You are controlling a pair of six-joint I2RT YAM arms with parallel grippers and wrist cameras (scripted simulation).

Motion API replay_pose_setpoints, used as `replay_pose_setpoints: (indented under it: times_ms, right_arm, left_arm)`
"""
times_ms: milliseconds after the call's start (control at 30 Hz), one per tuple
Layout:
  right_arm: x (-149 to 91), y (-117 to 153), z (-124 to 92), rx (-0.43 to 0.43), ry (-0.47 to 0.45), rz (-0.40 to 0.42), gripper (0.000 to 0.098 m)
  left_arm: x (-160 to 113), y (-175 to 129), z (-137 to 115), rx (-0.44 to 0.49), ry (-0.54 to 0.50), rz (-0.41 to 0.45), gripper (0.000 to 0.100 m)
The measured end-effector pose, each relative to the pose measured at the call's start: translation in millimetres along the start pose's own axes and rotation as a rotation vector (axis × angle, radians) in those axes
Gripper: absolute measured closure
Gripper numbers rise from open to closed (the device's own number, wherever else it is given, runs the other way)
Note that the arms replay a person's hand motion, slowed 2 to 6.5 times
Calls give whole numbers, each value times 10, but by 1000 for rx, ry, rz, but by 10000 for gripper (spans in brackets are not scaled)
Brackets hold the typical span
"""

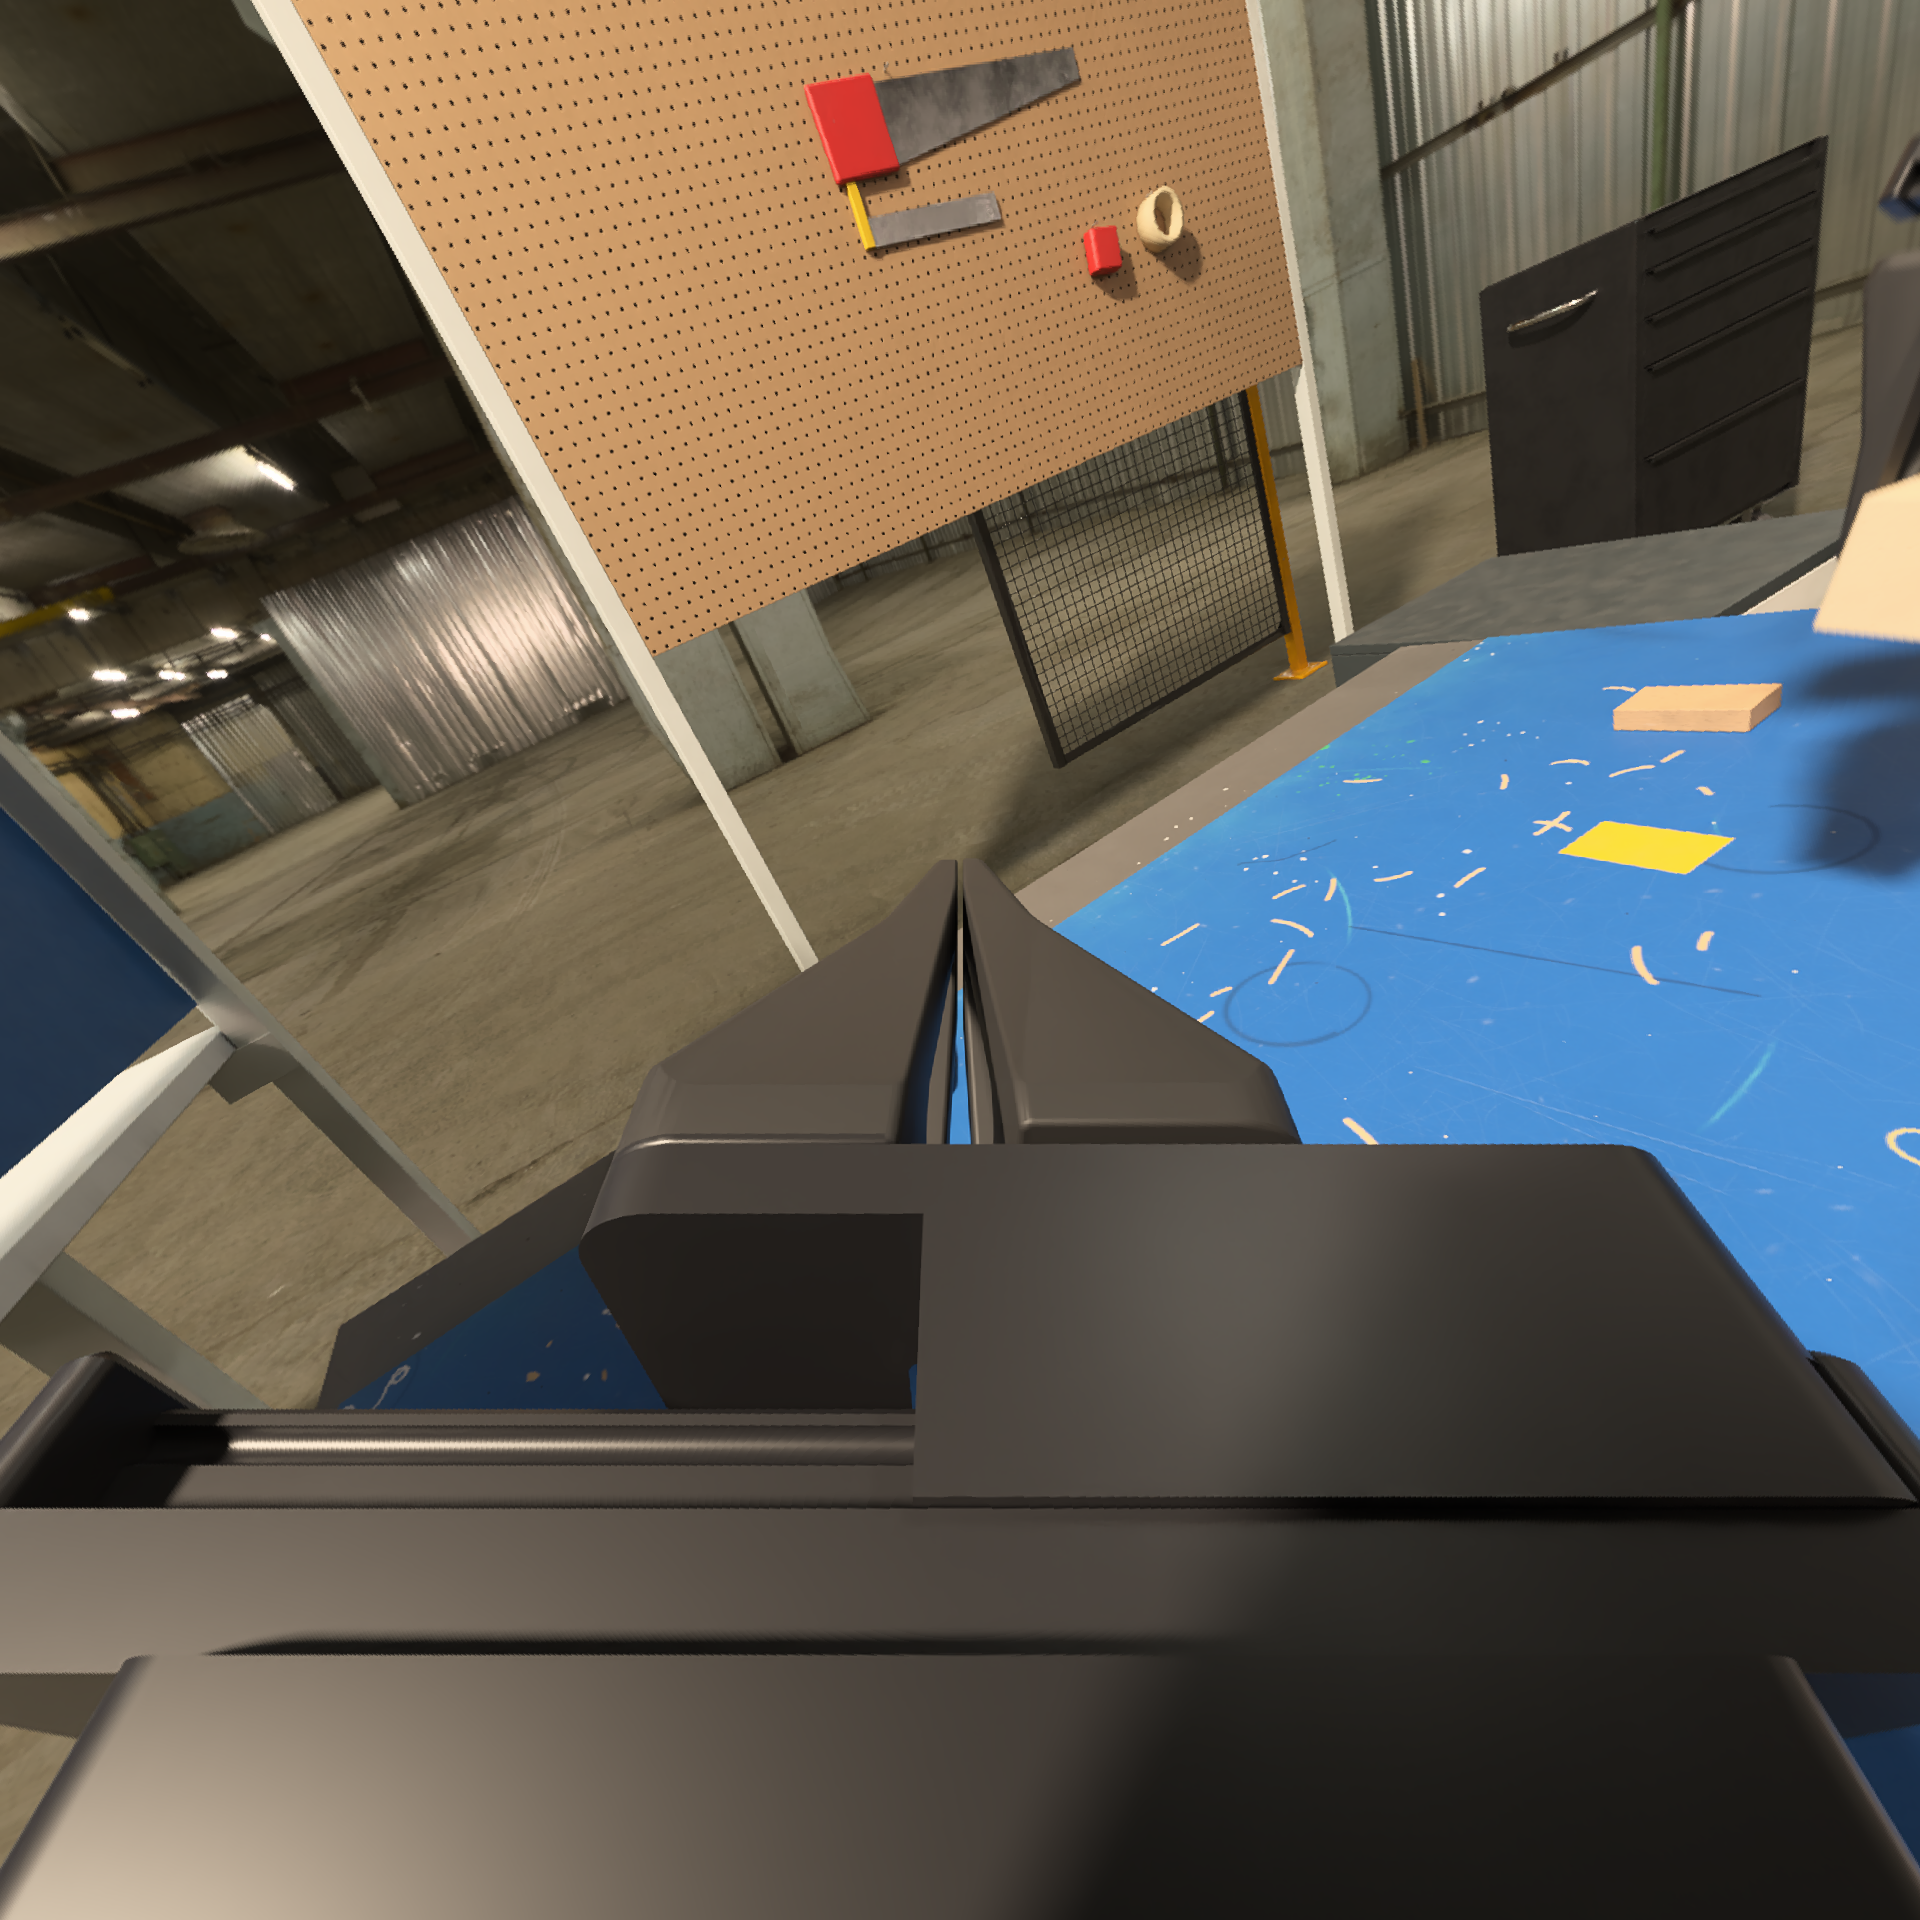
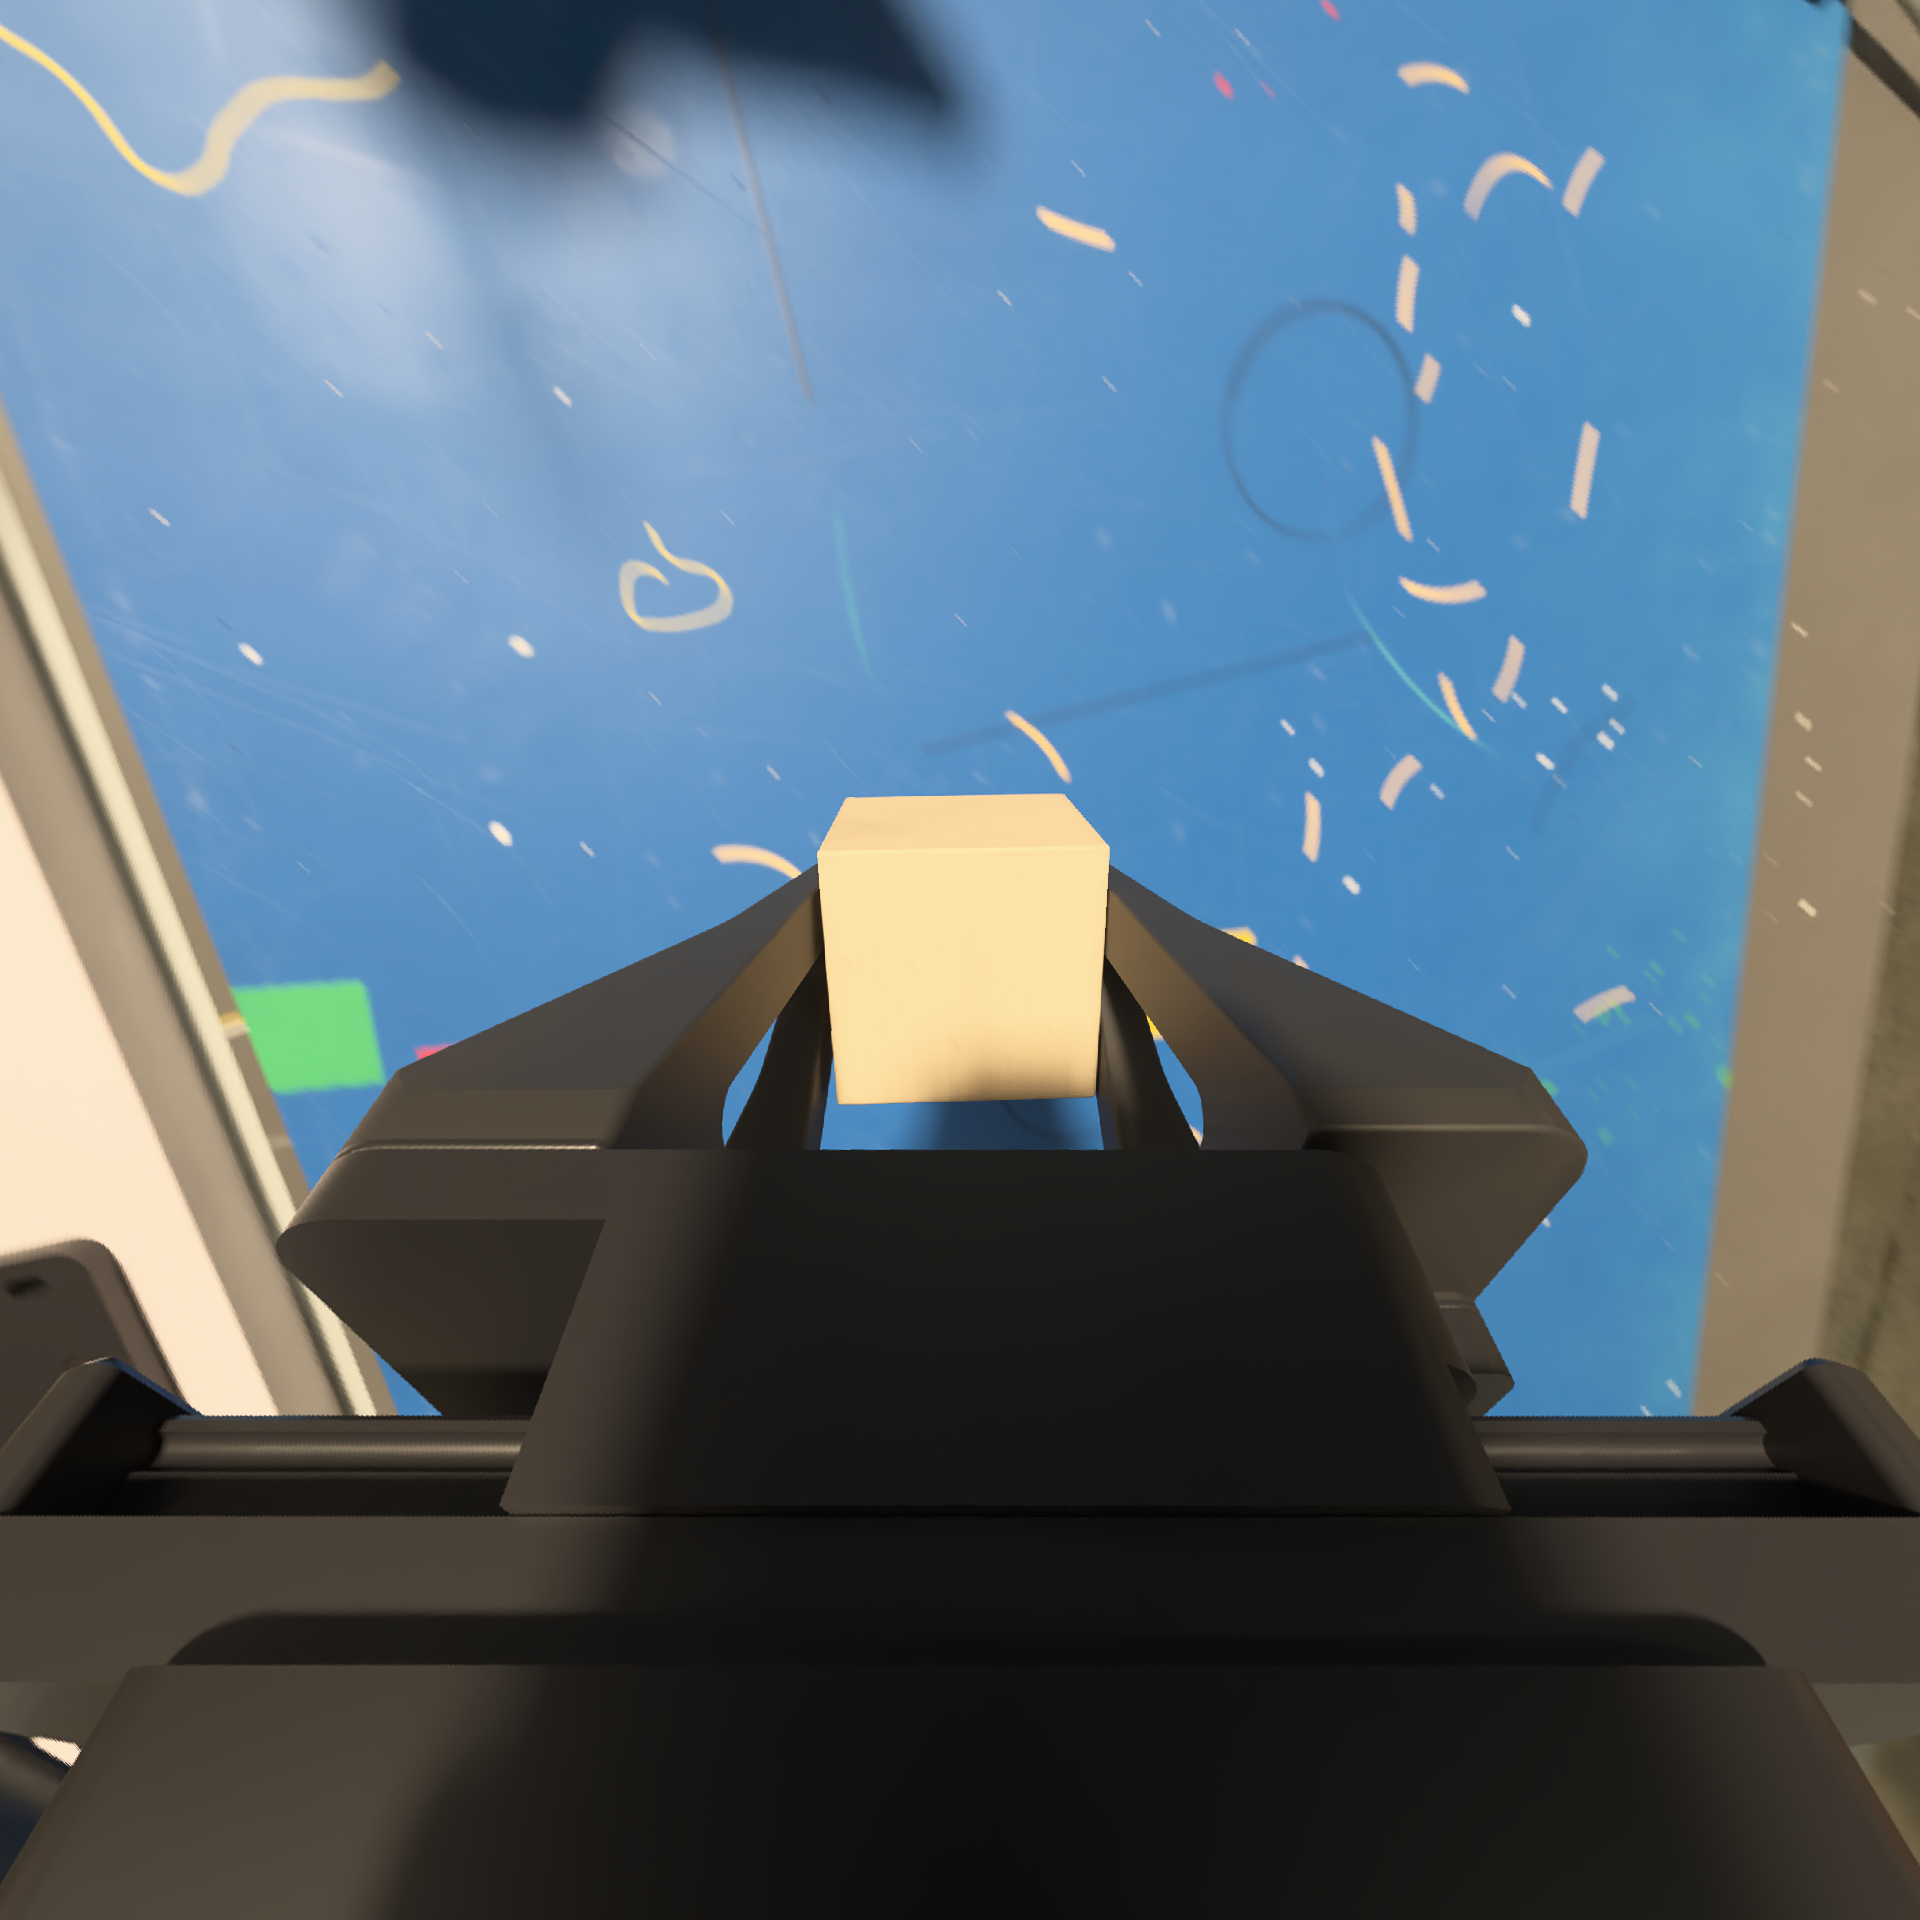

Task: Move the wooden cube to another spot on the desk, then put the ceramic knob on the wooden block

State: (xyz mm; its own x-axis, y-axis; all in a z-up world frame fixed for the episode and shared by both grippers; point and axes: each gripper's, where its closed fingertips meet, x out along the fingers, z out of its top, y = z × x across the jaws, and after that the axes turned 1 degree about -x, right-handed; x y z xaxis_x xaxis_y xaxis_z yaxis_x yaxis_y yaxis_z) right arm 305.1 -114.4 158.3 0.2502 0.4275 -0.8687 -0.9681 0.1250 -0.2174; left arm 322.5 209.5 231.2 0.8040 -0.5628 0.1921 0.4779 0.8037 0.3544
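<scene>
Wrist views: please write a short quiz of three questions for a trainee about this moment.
1. True or false: the right gripper is shut on the cube.
2. Where does the block lie? A) on the desk B) on the pegboard C) in the left gripper
3. Fill in: the left gripper's jaws are ____.

Key: 1 true; 2 A; 3 shut, holding nothing.

Wooden cube in my grip, block flat on the desk

I hold the pale wooden cube between my right fingers, lifted off the blue desk, faces square. The flat tan wooden block lies on the desk beyond a yellow patch.
</scene>
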Motion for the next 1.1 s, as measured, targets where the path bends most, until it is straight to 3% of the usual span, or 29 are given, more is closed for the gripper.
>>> replay_pose_setpoints:
  times_ms: [200,367,567,867,1100]
  right_arm:
    - [-436,-510,-491,0,77,-98,590]
    - [-486,-851,-852,-2,155,-121,590]
    - [-247,-1078,-1209,-19,238,-70,590]
    - [188,-1240,-1545,-24,300,11,590]
    - [458,-1309,-1703,-15,276,63,590]
  left_arm:
    - [34,-27,-81,-18,18,-8,993]
    - [74,-47,-147,-33,32,-14,993]
    - [117,-61,-216,-33,54,-13,993]
    - [150,-63,-294,-39,76,-11,993]
    - [181,-81,-367,-35,100,-16,993]
